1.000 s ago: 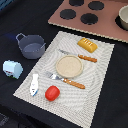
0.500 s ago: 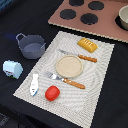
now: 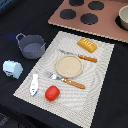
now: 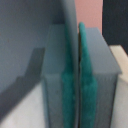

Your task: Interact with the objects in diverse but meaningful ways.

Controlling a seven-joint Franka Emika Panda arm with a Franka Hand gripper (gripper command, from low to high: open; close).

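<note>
My arm's not in shot. Placemat (image 3: 97, 75) holds a plate (image 3: 68, 65), bread loaf (image 3: 87, 45), tomato (image 3: 52, 92) and white bottle (image 3: 34, 84); grey pot (image 3: 31, 46) and milk carton (image 3: 12, 68) sit off it.

A striped grey placemat (image 3: 97, 70) carries most of the clutter: a round tan plate (image 3: 68, 66) at centre, an orange-handled knife (image 3: 80, 56) at its 12 o'clock, an orange-handled fork (image 3: 66, 80) at 6, a yellow ridged bread loaf (image 3: 87, 45) at 1, and a red tomato (image 3: 52, 92) beside a small white bottle (image 3: 34, 84) at 7. Open mat runs down the plate's 3 to 5 o'clock side. Off the mat, a dark grey two-handled pot (image 3: 32, 46) stands at 10 o'clock and a white-and-blue milk carton (image 3: 13, 68) at 9, with bare black tabletop (image 3: 20, 20) beyond them.
</note>
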